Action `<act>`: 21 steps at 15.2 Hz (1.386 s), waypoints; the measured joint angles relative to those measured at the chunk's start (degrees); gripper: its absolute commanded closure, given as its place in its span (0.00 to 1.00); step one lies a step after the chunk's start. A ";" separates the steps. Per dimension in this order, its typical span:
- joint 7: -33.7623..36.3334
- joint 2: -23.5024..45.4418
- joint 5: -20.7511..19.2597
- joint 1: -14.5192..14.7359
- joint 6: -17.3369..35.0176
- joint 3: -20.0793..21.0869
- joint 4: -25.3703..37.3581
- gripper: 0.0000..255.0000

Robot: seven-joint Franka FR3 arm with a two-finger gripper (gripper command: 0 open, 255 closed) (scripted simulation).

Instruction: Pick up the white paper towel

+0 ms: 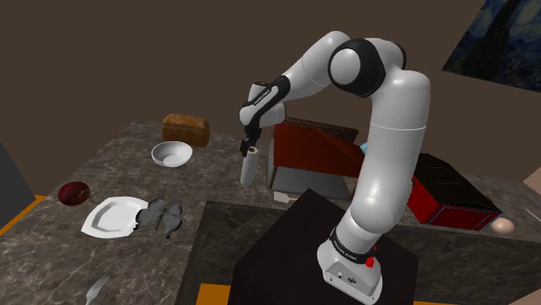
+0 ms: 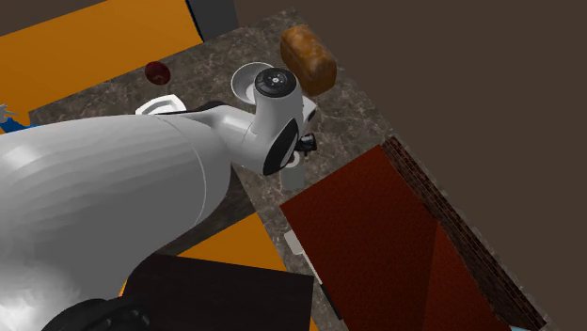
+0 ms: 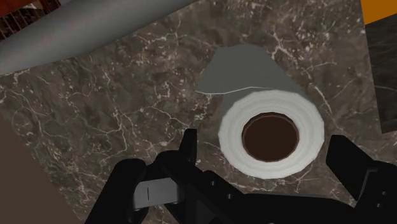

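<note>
The paper towel [image 1: 250,168] is a white roll with a brown core, standing upright on the dark marble counter [image 1: 113,169] beside a red box. My gripper [image 1: 248,148] hangs right over its top. In the wrist view the roll [image 3: 270,135] sits between the two black fingers [image 3: 189,147], and a small gap shows on each side, so the gripper [image 3: 270,156] is open and not touching it. In the second exterior view the hand [image 2: 306,144] covers only part of the roll's top.
A red box [image 1: 316,156] stands close against the roll on the shoulder view's right. On the counter's left are a bread loaf [image 1: 186,129], a white bowl [image 1: 172,154], a white plate [image 1: 113,216], a dark red fruit [image 1: 74,192] and a fork [image 1: 95,288].
</note>
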 measured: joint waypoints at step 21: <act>0.77 -2.75 -0.86 0.49 -3.02 -0.38 0.35 1.00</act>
